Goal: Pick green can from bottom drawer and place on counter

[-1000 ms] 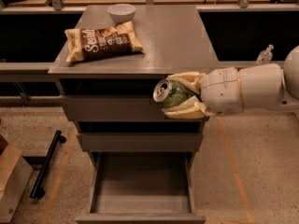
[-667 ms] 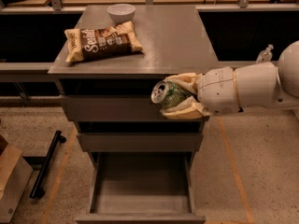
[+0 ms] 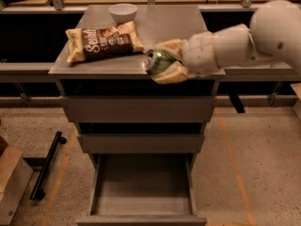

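My gripper (image 3: 162, 62) is shut on the green can (image 3: 156, 60), holding it on its side with the silver top facing left. It hangs over the front edge of the grey counter (image 3: 164, 27), right of the brown snack bag (image 3: 103, 42). The white arm comes in from the right. The bottom drawer (image 3: 141, 187) is pulled open below and nothing shows inside it.
A white bowl (image 3: 122, 12) stands at the back of the counter behind the snack bag. Two upper grey drawers (image 3: 138, 109) are shut. A black bar (image 3: 47, 166) lies on the floor at left, beside a cardboard box (image 3: 11, 182). Wooden tabletops run behind.
My gripper has carried the green can back toward the counter and over its front edge.
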